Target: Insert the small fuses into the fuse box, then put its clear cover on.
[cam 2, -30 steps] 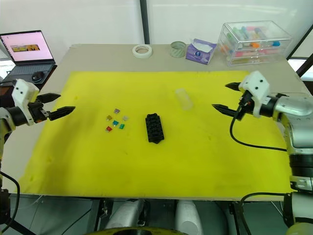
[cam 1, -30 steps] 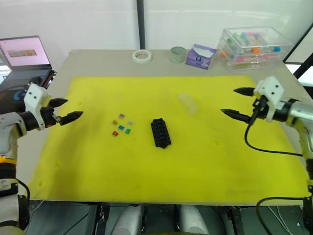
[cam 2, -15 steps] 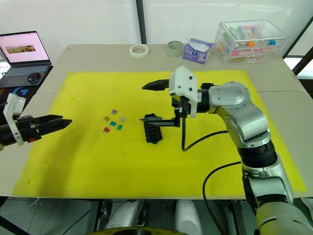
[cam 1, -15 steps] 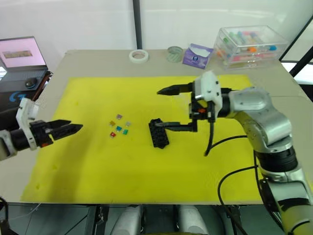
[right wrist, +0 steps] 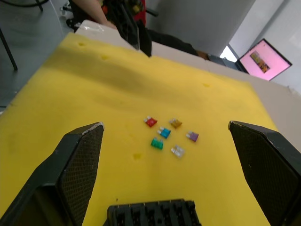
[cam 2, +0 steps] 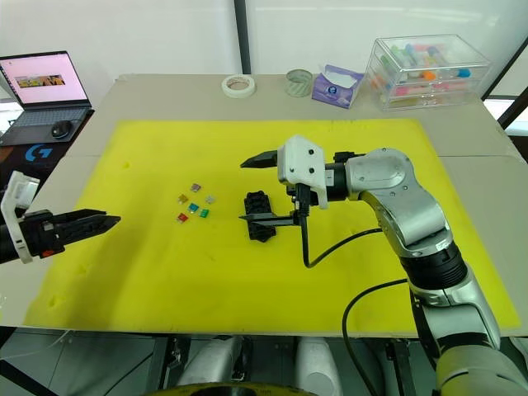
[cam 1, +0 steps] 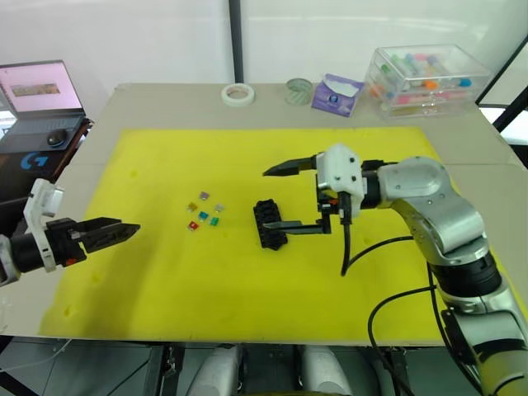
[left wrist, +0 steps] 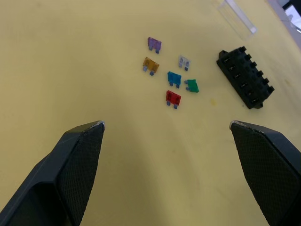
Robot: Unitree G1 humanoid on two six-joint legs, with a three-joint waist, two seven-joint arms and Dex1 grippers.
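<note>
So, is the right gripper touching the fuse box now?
No. In the left eye view the right gripper is open above the fuse box, its lower finger overlapping the box's edge, but it is well clear of the box.

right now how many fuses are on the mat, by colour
purple fuse: 1
orange-yellow fuse: 1
grey fuse: 1
blue fuse: 1
green fuse: 1
red fuse: 1
total: 6, all loose on the yellow mat beside the fuse box
</note>
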